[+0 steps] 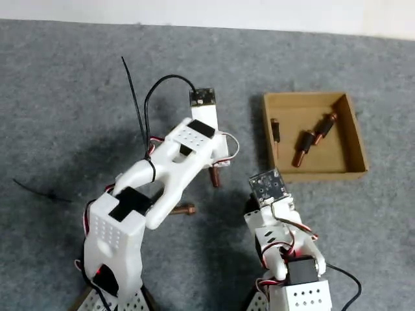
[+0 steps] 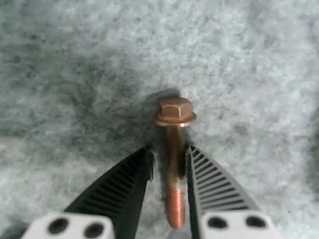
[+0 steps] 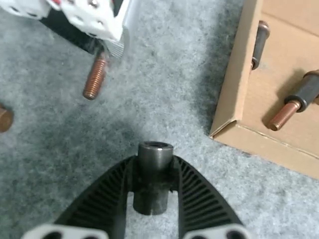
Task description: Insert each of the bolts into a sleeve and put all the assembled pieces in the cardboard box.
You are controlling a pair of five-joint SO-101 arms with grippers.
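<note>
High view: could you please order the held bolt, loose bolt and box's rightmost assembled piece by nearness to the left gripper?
1. Held bolt, in the left gripper.
2. Loose bolt, on the carpet.
3. Rightmost assembled piece, in the cardboard box.

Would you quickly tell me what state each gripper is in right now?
Left gripper: closed, holding a copper-coloured bolt.
Right gripper: closed, holding a dark sleeve.

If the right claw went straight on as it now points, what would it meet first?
Likely bare carpet: the right claw, shut on a sleeve, aims between the cardboard box and the bolt in the left claw, though depth is unclear.
</note>
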